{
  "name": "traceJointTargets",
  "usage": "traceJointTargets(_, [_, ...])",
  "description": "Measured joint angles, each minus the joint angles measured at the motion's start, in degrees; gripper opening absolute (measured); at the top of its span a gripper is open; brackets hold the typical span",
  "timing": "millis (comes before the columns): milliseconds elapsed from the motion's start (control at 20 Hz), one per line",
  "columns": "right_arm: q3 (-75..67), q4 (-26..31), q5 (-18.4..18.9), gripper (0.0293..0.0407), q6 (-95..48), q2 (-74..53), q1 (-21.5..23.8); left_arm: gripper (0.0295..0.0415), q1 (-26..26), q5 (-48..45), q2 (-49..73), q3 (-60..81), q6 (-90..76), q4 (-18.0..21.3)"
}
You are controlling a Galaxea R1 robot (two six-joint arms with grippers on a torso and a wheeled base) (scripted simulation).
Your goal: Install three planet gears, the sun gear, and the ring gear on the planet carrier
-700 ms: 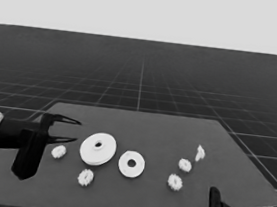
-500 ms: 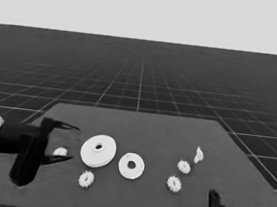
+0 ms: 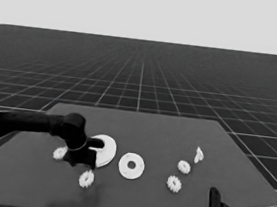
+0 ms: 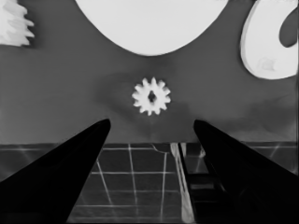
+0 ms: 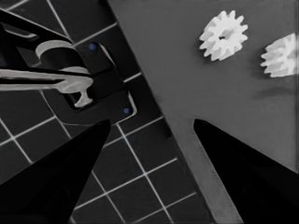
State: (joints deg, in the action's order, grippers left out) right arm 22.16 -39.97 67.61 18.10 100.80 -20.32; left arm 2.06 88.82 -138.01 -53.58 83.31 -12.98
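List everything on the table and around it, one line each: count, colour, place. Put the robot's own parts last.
Dark table: one, dark grey, filling the lower half of the head view.
Larger white round part: one, white, left of centre, partly hidden by the left arm.
Smaller white round part with a wide hole: one, white, centre, just right of the larger.
Small white toothed gears: four, white; two at the left, two at the right.
Thin white piece: one, white, far right, behind the right gears.
Left gripper: one, black, fingers apart above a left gear.
Right gripper: one, black, fingers apart, parked at the table's near right corner.
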Motion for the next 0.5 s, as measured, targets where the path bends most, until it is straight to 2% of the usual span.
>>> traceJointTargets(50, [0.0,0.0,0.0,0.0385,0.0,0.0,0.0,0.0385,5.7,-1.1,-0.6,-2.5,-1.4,-5.8])
traceJointTargets(150, [0.0,0.0,0.0,0.0385,0.0,0.0,0.0,0.0385,11.4,-2.9,-1.7,-6.4,-3.3,-10.6])
traceJointTargets(250, [0.0,0.0,0.0,0.0385,0.0,0.0,0.0,0.0385,13.1,-3.7,-2.2,-8.1,-4.1,-12.0])
traceJointTargets(500, [0.0,0.0,0.0,0.0385,0.0,0.0,0.0,0.0385,13.8,-4.2,-2.5,-9.0,-4.5,-12.7])
